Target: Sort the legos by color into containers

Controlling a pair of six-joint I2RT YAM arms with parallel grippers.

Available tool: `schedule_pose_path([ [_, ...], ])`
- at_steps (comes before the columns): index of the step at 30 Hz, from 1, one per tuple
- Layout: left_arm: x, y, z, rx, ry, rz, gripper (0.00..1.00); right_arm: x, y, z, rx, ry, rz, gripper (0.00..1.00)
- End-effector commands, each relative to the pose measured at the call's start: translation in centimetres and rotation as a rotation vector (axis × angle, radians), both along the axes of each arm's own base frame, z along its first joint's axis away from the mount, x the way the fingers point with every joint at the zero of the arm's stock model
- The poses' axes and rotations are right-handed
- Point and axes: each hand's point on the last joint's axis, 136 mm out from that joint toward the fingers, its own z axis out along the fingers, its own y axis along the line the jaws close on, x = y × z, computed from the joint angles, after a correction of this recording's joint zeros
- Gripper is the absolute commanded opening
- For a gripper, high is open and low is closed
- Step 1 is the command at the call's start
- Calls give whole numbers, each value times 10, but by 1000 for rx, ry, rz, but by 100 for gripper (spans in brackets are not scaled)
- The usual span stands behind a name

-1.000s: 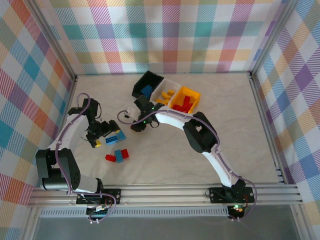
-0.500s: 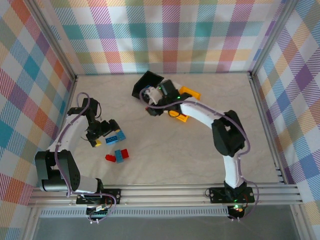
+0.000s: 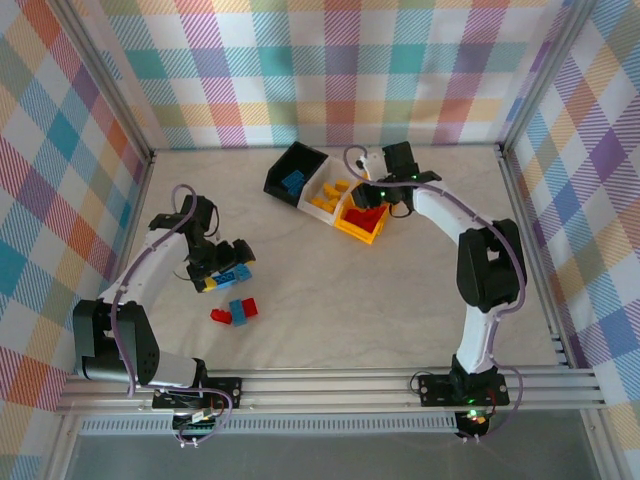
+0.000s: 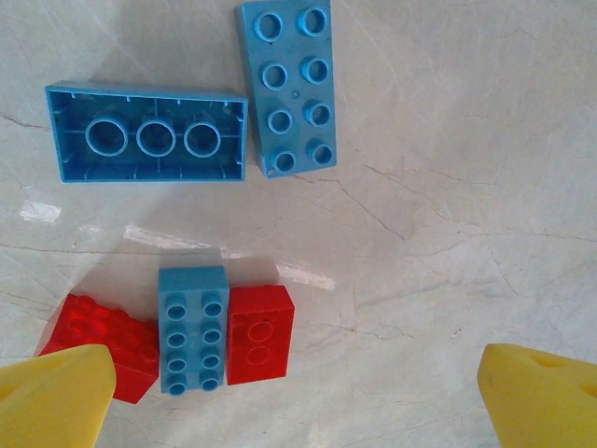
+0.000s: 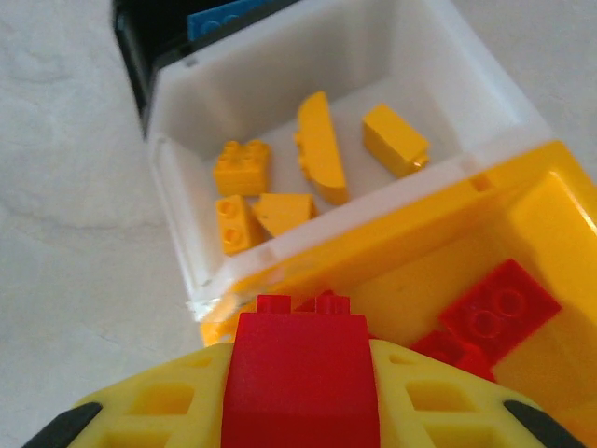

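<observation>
Legos already sorted lie by colour in the bins, and the step in hand looks like the drop of one more red. The right hand (image 5: 303, 415) is clenched on a red brick (image 5: 300, 359), pinched between its two fingers. Just beyond and below that brick is the orange bin (image 5: 560, 233), with other red bricks (image 5: 499, 313) on its floor, ahead and to the right of the fingertips. Next out from the hand is the white bin (image 5: 401, 65), holding yellow pieces (image 5: 322, 149). Past it is the black bin (image 5: 131, 37), where a blue brick (image 5: 224, 19) shows at the edge.

The held brick seems to hang over the orange bin's near corner rather than its middle. The next move therefore probably calls for a slight reach forward before the fingers part, or the brick may strike the rim and fall outside.

The left hand (image 4: 298, 401) is released, fingers spread wide above the bench (image 4: 466, 187). Just ahead of it, between the fingertips, a small blue brick (image 4: 193, 327) touches a red one lying hollow side up (image 4: 261, 334). Another red (image 4: 103, 341) lies against the blue one's other side, close to one finger. Farther ahead lie two long blue bricks, one hollow side up (image 4: 145, 135) and one studs up (image 4: 289, 89), meeting at a corner. None of these is sorted yet.
</observation>
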Motion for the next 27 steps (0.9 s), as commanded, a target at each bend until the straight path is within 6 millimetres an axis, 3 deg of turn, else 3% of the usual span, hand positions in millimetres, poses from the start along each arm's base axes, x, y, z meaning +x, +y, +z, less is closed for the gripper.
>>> schedule_pose_path([
  [1, -9, -2, 11, -12, -11, -4, 100, 5, 3, -12, 5, 42, 1, 32],
  [15, -27, 2, 9, 4, 8, -13, 100, 21, 4, -37, -22, 91, -23, 32],
  [27, -28, 4, 8, 13, -6, 7, 100, 27, 1, -38, -12, 111, -32, 38],
])
